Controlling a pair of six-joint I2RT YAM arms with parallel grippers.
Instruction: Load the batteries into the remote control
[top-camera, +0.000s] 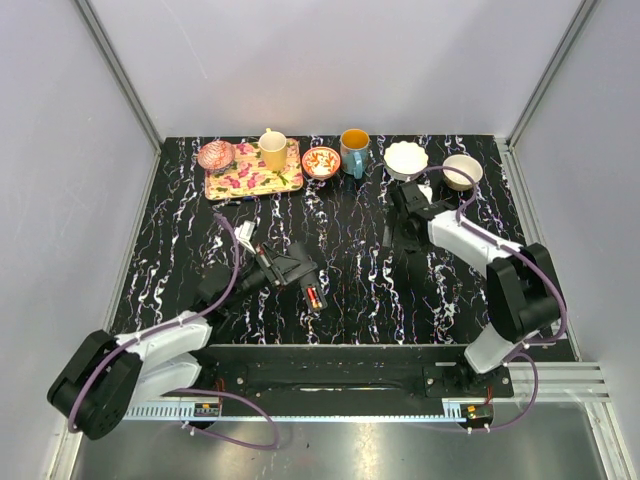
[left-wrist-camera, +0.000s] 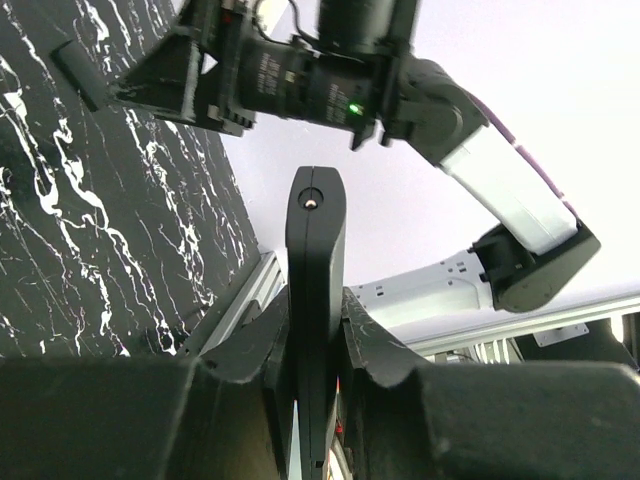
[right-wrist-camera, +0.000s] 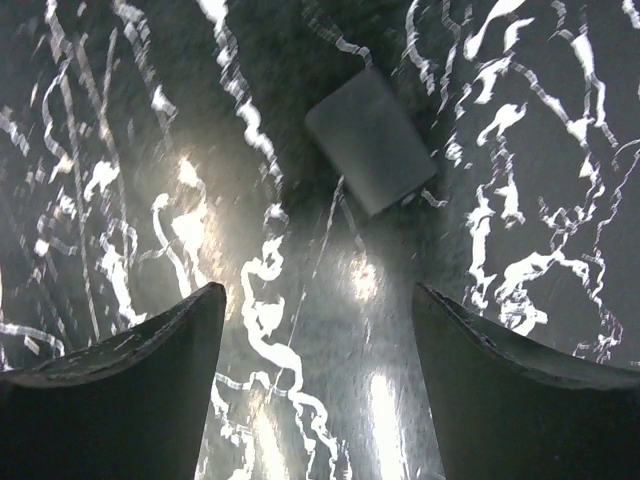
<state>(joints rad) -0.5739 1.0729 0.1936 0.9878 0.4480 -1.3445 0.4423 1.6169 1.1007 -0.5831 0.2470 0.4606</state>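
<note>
remote control (top-camera: 315, 297): slim, flat bar of black plastic.
marks: the left wrist view (left-wrist-camera: 315, 260) shows a tiny round dot on its narrow end face.
hold: clamped in the left gripper (left-wrist-camera: 316, 325), with one finger on each side. Most of its length sticks out past the fingertips.
pose: seen edge-on from the wrist, it runs straight out along the gripper's line. From above it angles toward the near right.
place: left of centre on the black marbled table (top-camera: 180, 260), toward the near edge. Whether it touches the surface cannot be told.
batteries: orange-red and gold ones show in the open compartment near the bar's outer end.
</note>
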